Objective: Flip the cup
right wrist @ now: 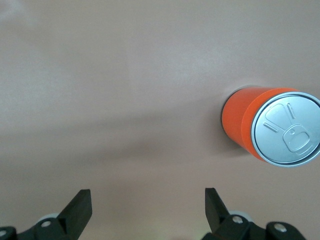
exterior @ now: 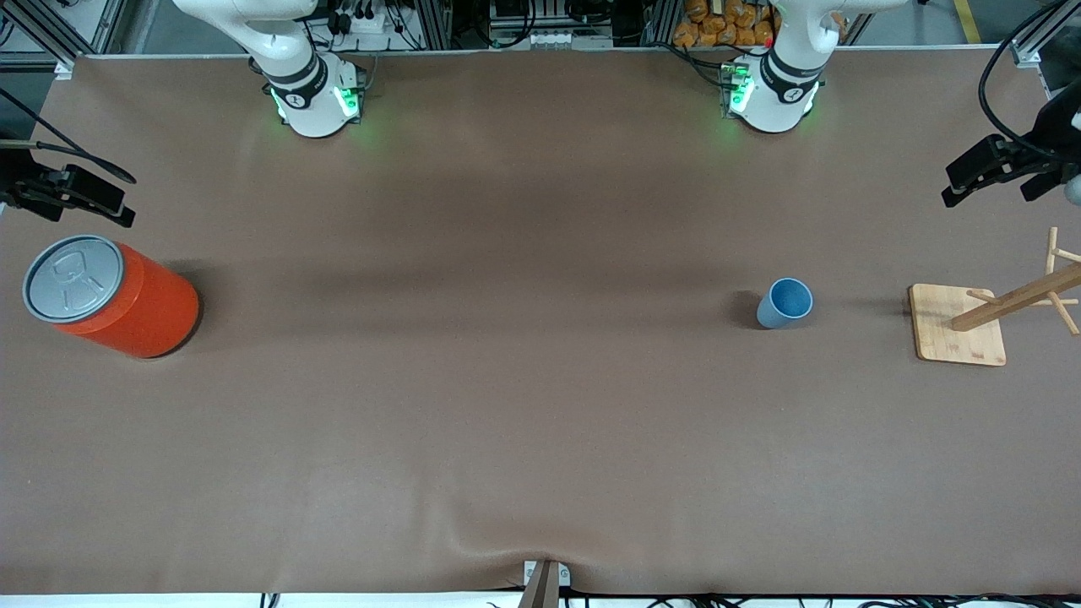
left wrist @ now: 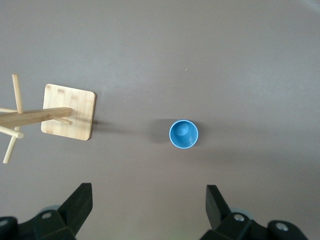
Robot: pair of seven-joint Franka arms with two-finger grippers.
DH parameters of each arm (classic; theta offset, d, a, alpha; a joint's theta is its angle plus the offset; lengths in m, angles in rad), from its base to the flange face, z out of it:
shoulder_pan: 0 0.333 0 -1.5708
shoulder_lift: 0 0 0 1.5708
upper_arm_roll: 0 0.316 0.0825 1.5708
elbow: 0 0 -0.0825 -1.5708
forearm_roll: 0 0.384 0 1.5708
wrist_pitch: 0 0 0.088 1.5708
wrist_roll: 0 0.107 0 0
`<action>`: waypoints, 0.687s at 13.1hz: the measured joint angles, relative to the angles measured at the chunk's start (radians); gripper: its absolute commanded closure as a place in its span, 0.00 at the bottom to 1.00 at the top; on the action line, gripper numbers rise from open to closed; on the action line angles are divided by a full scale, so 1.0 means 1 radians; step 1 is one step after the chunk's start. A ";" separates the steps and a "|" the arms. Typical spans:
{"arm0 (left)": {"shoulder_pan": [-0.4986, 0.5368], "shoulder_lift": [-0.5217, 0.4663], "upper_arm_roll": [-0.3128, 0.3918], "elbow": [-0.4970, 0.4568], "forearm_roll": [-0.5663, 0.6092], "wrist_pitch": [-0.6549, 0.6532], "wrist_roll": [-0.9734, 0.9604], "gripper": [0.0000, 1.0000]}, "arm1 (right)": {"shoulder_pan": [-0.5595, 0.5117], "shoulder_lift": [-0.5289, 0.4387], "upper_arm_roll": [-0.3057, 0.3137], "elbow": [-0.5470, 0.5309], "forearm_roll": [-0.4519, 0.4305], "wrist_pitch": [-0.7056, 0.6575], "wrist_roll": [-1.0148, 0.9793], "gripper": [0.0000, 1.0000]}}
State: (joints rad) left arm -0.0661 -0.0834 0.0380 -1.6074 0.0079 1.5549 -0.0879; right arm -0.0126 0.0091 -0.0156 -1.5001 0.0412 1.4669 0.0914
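Note:
The small light blue cup [exterior: 785, 304] stands upright, mouth up, on the brown table toward the left arm's end. Its darker blue inside shows in the left wrist view [left wrist: 183, 134]. My left gripper [left wrist: 149, 192] is open and empty, high over the table, with the cup below and a little ahead of its fingertips [left wrist: 214, 200]. My right gripper [right wrist: 147, 197] is open and empty, high over bare table near the orange can. Both grippers show in the front view, at its edges; the arms' bases do too.
A large orange can [exterior: 110, 295] with a grey lid stands at the right arm's end, also in the right wrist view [right wrist: 272, 129]. A wooden rack on a square base [exterior: 958, 325] stands beside the cup at the left arm's end. My black grippers with cables [exterior: 996, 165] hang over both table ends.

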 measured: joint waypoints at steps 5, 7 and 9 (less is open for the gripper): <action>0.000 0.010 0.023 0.000 0.000 0.000 -0.005 0.00 | 0.000 0.000 0.003 0.000 0.000 0.000 -0.001 0.00; 0.000 0.011 0.023 0.000 0.000 0.000 -0.006 0.00 | 0.000 0.000 0.003 0.000 0.000 0.000 -0.001 0.00; -0.002 0.013 0.023 0.000 0.000 0.000 0.018 0.00 | 0.000 0.000 0.003 0.000 0.000 0.000 -0.001 0.00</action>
State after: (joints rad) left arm -0.0680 -0.0708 0.0615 -1.6071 0.0081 1.5549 -0.0698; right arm -0.0126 0.0096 -0.0126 -1.5001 0.0412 1.4668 0.0907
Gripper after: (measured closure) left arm 0.000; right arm 0.000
